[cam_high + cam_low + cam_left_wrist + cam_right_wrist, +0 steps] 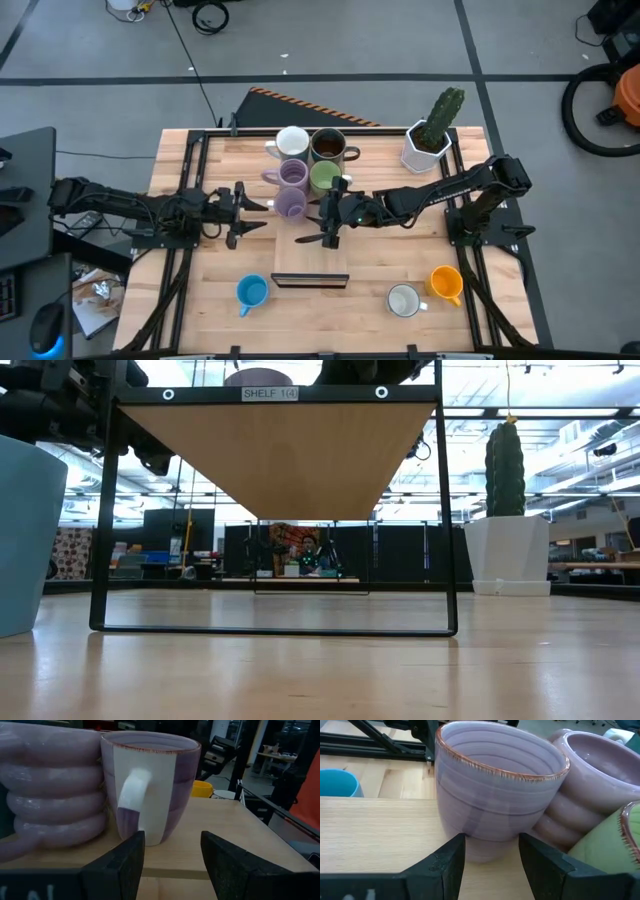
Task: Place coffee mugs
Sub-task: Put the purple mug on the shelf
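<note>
Wooden shelf (pixel 275 450) label (pixel 271 394) reads "SHELF 1(4)".

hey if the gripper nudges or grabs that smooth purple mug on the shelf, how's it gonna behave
The smooth purple mug looks like glazed ceramic, so probably stiff, somewhat slippery, and breakable if dropped. Its flat base on the wooden shelf suggests it would slide rather than roll. It sits against the ribbed purple mug, so a push that way would likely shove both. The handle may turn it off-centre.
</note>
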